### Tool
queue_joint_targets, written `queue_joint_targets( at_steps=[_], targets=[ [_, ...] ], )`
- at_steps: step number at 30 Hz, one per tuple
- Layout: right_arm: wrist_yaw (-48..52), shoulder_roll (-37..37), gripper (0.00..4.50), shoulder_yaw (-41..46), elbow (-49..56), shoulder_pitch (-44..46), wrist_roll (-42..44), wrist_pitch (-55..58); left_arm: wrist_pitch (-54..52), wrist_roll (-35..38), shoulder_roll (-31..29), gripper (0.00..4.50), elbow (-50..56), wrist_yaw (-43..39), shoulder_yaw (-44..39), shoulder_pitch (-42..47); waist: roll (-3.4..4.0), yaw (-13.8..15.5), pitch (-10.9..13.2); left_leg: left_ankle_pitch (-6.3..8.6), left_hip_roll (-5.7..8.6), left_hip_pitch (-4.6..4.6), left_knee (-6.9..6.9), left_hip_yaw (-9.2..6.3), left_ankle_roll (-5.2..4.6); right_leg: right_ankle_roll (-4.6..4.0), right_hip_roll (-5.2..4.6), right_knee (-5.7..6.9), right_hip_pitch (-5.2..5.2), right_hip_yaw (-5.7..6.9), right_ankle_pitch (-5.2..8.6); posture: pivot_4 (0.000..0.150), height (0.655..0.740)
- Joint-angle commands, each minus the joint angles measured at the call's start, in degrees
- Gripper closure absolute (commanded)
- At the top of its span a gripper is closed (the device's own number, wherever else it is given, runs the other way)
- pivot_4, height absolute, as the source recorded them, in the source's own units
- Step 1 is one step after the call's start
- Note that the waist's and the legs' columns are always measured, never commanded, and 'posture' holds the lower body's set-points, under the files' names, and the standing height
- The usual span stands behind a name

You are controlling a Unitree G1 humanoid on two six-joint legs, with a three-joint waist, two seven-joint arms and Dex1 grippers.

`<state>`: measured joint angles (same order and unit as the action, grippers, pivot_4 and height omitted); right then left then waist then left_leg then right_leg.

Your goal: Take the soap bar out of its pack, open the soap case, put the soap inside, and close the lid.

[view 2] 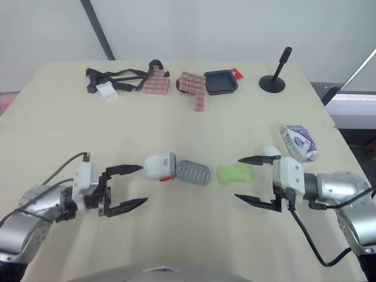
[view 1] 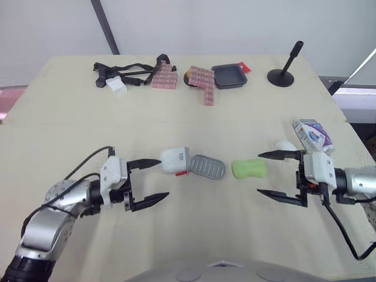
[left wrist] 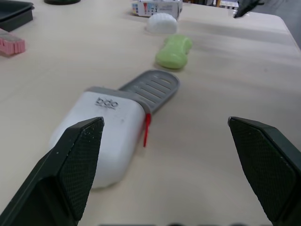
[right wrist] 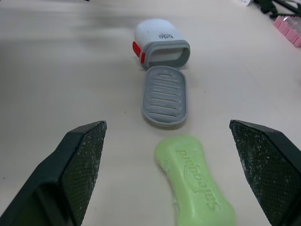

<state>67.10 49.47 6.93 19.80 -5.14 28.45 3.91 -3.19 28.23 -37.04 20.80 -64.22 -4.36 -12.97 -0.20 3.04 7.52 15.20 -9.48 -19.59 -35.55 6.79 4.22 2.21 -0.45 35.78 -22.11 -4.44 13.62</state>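
Lying just off gaping right gripper (view 1: 259, 173), soap bar (view 1: 249, 168); soap case (view 1: 175, 161) beside gaping left gripper (view 1: 163, 178)

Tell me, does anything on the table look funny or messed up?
Nothing is spilled or broken. The white soap case lies open, with its grey ribbed tray just outside its mouth, and the green soap bar sits bare next to the tray, not inside.
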Motion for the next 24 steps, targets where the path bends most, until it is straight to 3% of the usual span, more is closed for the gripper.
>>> queue_joint_targets(
  at_steps=[1,10,24],
  targets=[
    [-0.47,2.38,0.0,-1.86,0.25,5.18,-1.42,5.14,6.07,-2.0,-0.48,0.01,-0.29,-2.76,-0.25,-3.33,0.0,-0.18,0.0,0.0,0.0,0.01,0.02,0.01,0.0,0.0,0.0,-0.01,0.0,-0.01,0.0,0.15,0.74],
    [1.99,6.25,0.0,-11.58,-2.27,16.49,-5.56,18.22,11.2,-3.54,-0.87,0.01,-3.28,-7.8,3.79,-5.2,0.01,-0.41,0.0,-0.03,0.02,0.14,0.16,0.11,-0.01,0.0,0.01,0.0,-0.08,-0.07,0.0,0.15,0.74],
    [2.49,2.51,0.0,-20.05,-4.41,24.68,-12.3,20.12,12.16,-3.69,-0.79,0.01,-2.44,-6.74,5.24,-5.73,0.01,-0.1,-0.01,-0.06,-0.01,0.13,0.16,0.18,0.03,-0.01,0.04,0.23,-0.15,-0.1,0.01,0.15,0.74]
  ],
)
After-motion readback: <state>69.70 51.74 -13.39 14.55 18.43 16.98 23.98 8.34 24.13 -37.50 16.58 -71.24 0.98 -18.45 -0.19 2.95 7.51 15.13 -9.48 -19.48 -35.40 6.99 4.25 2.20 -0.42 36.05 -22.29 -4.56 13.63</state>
